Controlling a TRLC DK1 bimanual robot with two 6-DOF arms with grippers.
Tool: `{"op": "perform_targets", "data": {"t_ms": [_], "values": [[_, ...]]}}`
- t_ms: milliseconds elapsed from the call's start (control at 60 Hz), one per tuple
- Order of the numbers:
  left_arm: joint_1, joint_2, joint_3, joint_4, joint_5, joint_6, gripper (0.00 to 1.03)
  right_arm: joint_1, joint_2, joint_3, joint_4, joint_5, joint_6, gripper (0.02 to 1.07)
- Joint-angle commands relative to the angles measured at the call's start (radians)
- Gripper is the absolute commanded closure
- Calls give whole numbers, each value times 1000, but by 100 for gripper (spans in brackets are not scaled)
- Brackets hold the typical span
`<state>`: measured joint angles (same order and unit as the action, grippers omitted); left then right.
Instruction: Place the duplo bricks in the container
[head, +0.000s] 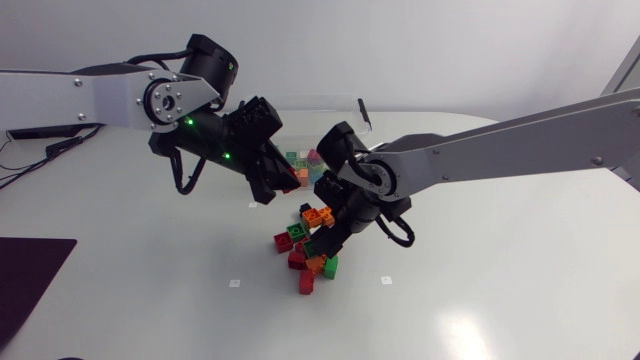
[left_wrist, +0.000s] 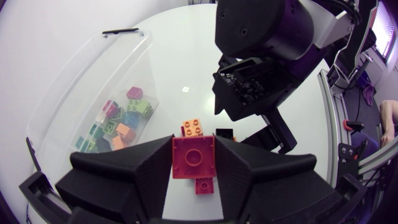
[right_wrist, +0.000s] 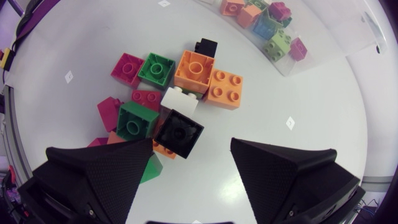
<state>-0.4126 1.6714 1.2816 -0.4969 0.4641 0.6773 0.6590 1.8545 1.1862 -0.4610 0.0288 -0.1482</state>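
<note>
Two hands are over the white surface (head: 500, 300), one loaded and one empty. Our left hand (left_wrist: 194, 163) is closed on a red brick (left_wrist: 193, 152). Its broad fingers press the brick from both sides, and the brick's hollow underside faces the wrist camera. From above, we see this hand held off the surface, just beside the clear container (left_wrist: 68, 99) and between it and the loose pile (head: 305, 250). The container stands ahead of the held brick and off to one side, with a small heap of sorted bricks (left_wrist: 118, 121) in pink, green, orange and blue at its bottom. Our right hand (right_wrist: 191, 146) is spread wide and holds nothing, low over the pile. A black brick (right_wrist: 179, 132) lies between its fingers, close to one finger and well apart from the other. We cannot tell whether it touches the near one. Ahead of that hand lie a white brick (right_wrist: 180, 99), a large orange brick (right_wrist: 195, 70) touching a four-stud orange brick (right_wrist: 226, 88), two green ones and several pink and red ones, all packed close together. The container sits farther ahead, apart from the pile.
</note>
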Motion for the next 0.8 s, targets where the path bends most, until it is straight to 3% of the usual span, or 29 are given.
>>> {"op": "perform_targets", "data": {"t_ms": [0,500,717,783], "values": [[0,-27,1,-11,10,-15,76,7,22,33,-22,11,41,16],[34,-62,90,-66,13,-10,76,31,140,135,-102,14,110,22],[51,-70,117,-89,28,-5,76,22,143,136,-100,16,119,47],[52,-70,127,-94,30,-4,76,17,144,141,-99,19,121,49]]}}
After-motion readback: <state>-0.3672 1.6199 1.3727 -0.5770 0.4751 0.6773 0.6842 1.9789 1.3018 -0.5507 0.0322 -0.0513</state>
